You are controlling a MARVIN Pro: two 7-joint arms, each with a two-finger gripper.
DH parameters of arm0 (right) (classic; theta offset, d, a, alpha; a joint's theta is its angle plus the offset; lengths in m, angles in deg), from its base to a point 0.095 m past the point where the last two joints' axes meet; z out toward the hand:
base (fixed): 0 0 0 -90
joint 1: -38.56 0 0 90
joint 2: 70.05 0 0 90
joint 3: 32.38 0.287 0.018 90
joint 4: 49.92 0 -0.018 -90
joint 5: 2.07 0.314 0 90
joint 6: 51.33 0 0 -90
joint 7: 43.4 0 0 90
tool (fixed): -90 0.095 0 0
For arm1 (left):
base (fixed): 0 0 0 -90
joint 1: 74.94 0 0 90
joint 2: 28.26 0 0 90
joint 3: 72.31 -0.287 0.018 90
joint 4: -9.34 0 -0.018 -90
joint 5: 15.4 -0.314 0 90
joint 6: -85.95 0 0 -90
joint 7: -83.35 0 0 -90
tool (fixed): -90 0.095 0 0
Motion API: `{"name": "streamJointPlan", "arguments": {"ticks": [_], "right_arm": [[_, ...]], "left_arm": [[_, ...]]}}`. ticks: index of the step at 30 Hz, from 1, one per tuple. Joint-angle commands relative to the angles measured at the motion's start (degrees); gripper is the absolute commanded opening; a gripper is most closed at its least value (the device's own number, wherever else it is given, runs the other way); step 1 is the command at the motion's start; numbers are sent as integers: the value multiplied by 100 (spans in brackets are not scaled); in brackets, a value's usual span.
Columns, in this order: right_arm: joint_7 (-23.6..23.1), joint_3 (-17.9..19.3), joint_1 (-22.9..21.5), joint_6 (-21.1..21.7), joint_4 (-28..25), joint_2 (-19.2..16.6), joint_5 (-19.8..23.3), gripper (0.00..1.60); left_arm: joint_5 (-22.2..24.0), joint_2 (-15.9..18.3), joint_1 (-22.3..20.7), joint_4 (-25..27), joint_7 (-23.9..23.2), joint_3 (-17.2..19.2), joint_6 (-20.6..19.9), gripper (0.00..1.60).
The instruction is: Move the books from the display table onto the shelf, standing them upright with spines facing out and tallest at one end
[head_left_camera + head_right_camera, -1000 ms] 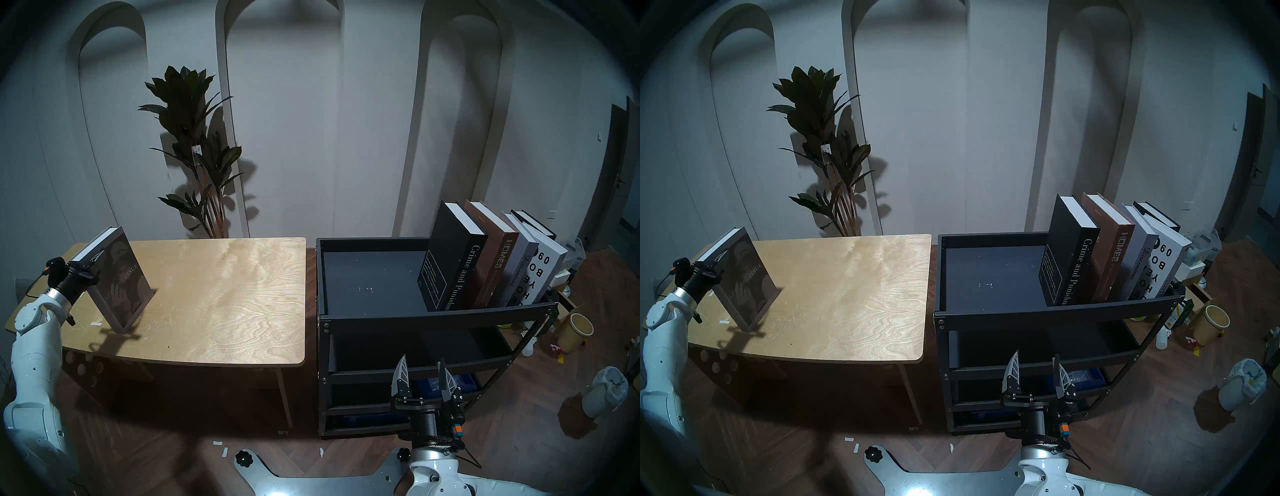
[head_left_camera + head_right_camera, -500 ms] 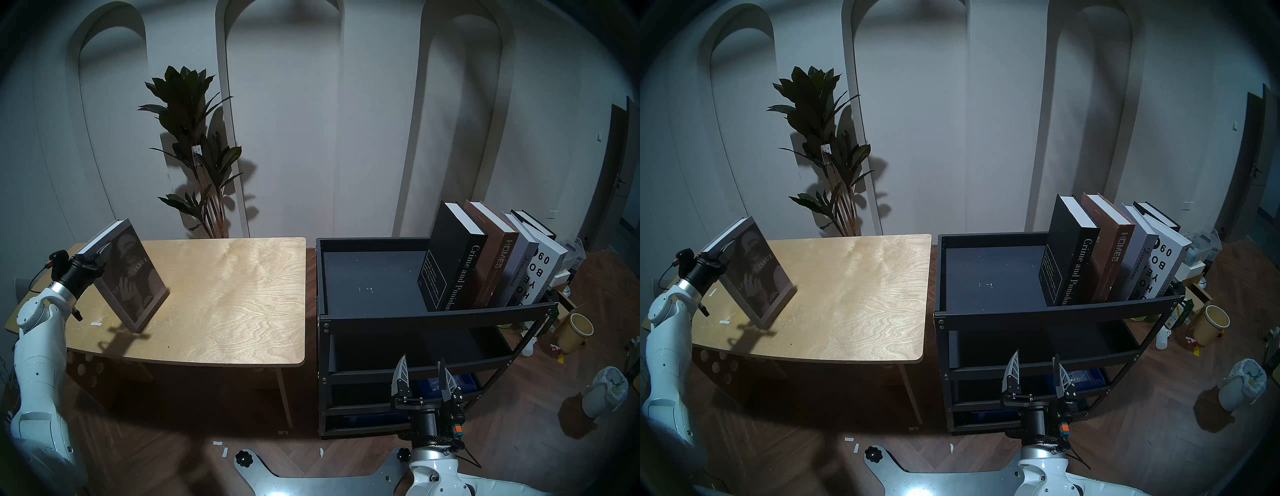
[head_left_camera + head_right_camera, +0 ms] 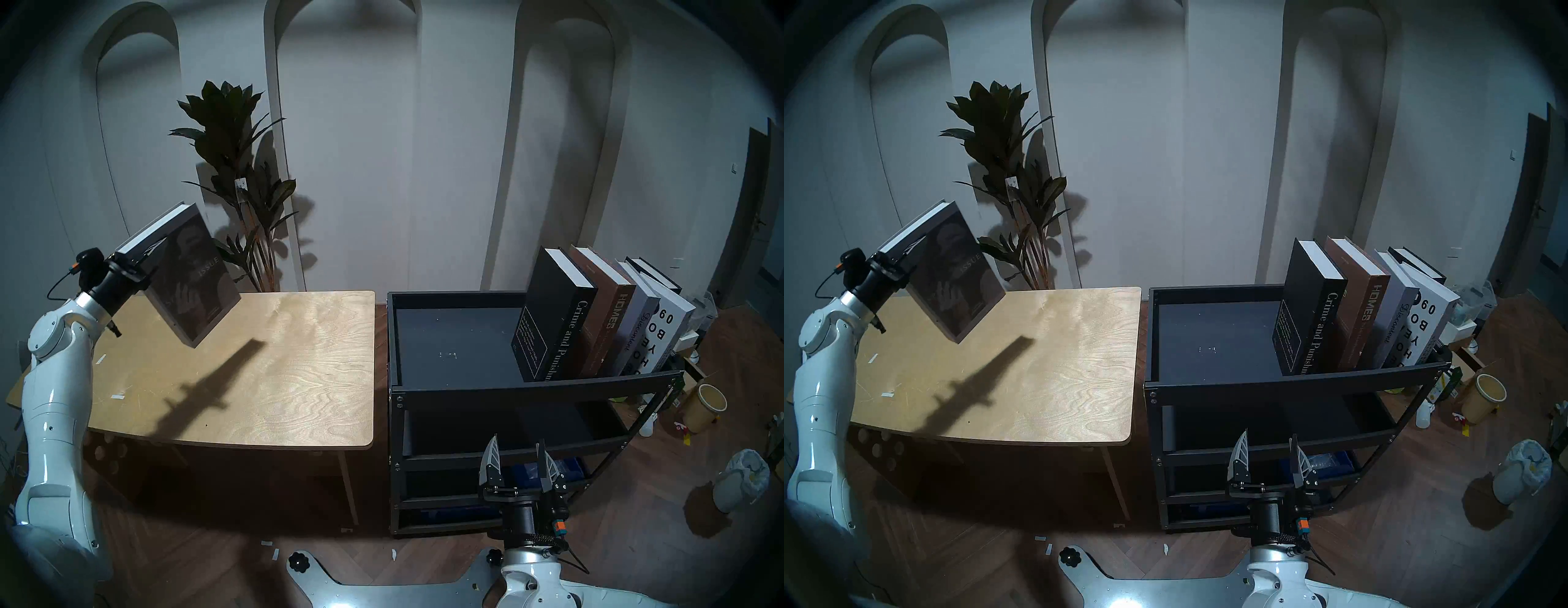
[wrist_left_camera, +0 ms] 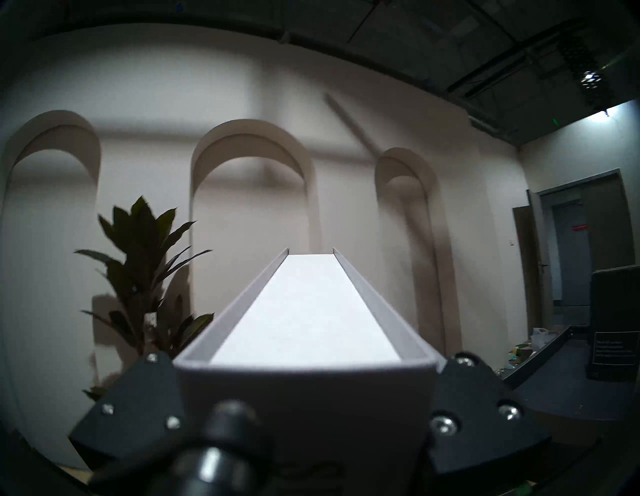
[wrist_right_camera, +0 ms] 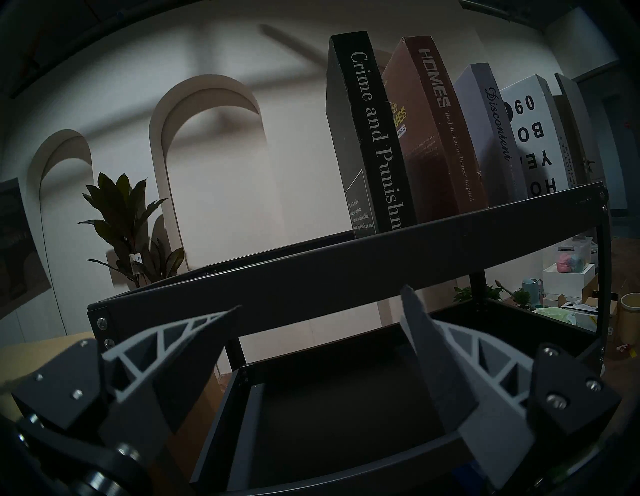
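Observation:
My left gripper (image 3: 142, 257) is shut on the top spine corner of the grey "Special Issue" book (image 3: 193, 280), which hangs tilted in the air above the back left of the display table (image 3: 275, 373). In the left wrist view the book's white page edge (image 4: 304, 311) runs away between the fingers. Several books stand upright at the right end of the shelf (image 3: 530, 387): black "Crime and Punishment" (image 3: 551, 322), brown "Homes" (image 3: 611, 314), grey "Discontent" (image 3: 636, 335) and a white one (image 3: 668, 335). My right gripper (image 3: 519, 456) stands open and empty before the shelf's lower tier.
A tall potted plant (image 3: 237, 170) stands behind the table, close to the raised book. Bits of white tape (image 3: 117, 397) lie on the table's left. A yellow bucket (image 3: 706, 407), a lined bin (image 3: 742, 479) and boxes clutter the floor right of the shelf.
My left arm has lifted the grey book off the table, up and to the right; its shadow now falls across the tabletop. The right arm has not moved.

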Motion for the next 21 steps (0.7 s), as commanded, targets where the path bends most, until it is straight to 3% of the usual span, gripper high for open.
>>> {"name": "streamJointPlan", "arguments": {"ticks": [1, 9, 21], "right_arm": [[-5, 3, -17, -12, -50, 17, -13, 160], [-5, 3, -22, -13, -38, 25, -13, 160], [-6, 3, -31, -14, -25, 37, -15, 160]], "left_arm": [[33, -241, -315, 660, 41, -343, -127, 0], [-218, -419, -393, 1268, 601, -757, -393, 0], [-707, -743, -317, 1864, 1868, -1125, -1145, 0]]}}
